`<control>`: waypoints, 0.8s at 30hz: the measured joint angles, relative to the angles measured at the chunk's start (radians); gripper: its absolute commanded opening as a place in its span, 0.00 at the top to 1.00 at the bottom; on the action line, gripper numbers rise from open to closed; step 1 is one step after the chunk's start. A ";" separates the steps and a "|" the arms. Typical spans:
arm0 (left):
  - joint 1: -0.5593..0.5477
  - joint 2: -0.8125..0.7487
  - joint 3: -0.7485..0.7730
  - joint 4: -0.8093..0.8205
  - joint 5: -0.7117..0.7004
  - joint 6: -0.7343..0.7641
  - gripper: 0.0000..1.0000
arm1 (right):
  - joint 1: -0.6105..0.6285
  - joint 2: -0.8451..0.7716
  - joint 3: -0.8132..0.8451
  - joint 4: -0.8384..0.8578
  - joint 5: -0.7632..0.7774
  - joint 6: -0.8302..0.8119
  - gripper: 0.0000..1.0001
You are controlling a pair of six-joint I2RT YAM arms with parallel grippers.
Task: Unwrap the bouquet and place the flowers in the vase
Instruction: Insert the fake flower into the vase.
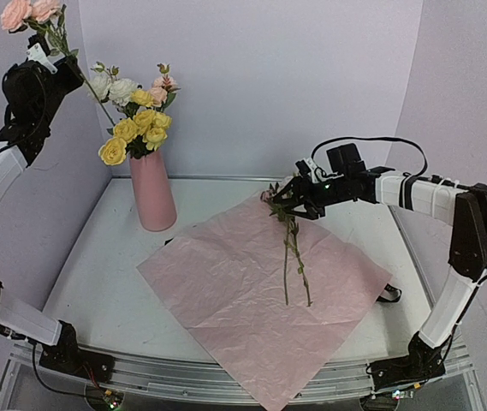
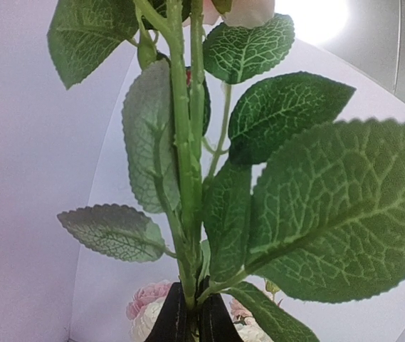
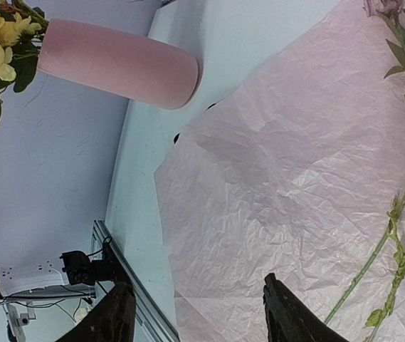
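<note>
The salmon-pink vase [image 1: 152, 190] stands at the back left with yellow, cream and pink flowers [image 1: 136, 120] in it. My left gripper [image 1: 48, 53] is high above and left of it, shut on a leafy stem with pink blooms [image 1: 29, 13]; the stem's lower end slants down toward the vase's blooms. In the left wrist view the fingers [image 2: 166, 322] pinch the green stems [image 2: 188, 178]. Two more stems [image 1: 293, 257] lie on the flattened pink paper [image 1: 252, 291]. My right gripper [image 1: 282, 202] hovers open over their bloom ends. The right wrist view shows its gripper [image 3: 198, 313] with only paper [image 3: 280, 178] between the jaws.
Lilac walls close in the back and both sides. The paper's near corner hangs over the table's front rail [image 1: 183, 377]. A small dark bit [image 1: 168, 242] lies by the paper's left edge and a black piece [image 1: 389, 294] at its right edge.
</note>
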 measured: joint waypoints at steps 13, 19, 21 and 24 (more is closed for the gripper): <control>0.000 0.073 0.025 0.014 0.002 0.007 1.00 | -0.006 0.003 0.000 -0.005 -0.012 0.000 0.37; 0.000 0.075 -0.004 0.063 0.015 0.006 1.00 | -0.012 0.003 0.000 -0.006 -0.014 0.000 0.37; 0.000 0.075 -0.025 0.076 0.018 0.003 1.00 | -0.013 0.003 0.000 -0.007 -0.014 0.000 0.37; 0.000 0.076 -0.049 0.081 0.018 -0.008 1.00 | -0.018 0.003 0.000 -0.007 -0.014 0.000 0.37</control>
